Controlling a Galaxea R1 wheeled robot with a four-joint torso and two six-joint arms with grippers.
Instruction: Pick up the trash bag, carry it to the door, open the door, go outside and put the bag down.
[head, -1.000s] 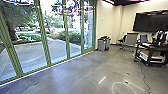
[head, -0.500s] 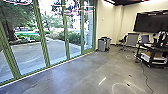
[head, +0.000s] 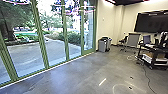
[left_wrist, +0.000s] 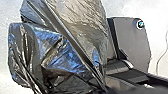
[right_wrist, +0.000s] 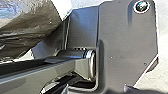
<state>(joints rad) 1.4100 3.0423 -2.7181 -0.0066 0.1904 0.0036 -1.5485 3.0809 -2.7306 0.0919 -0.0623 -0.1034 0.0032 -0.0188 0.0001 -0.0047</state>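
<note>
Carrying a shiny, dark plastic trash bag (left_wrist: 82, 22) near the base, with tall, green-framed glass panels (head: 40, 37) to the left. Cannot tell clenched from released for either gripper's jaws.

The camera has been carried slightly forward: the bins (head: 102, 46) and the cart (head: 150, 64) are seen a little nearer, and the floor marks (head: 130, 87) lower in view.
</note>
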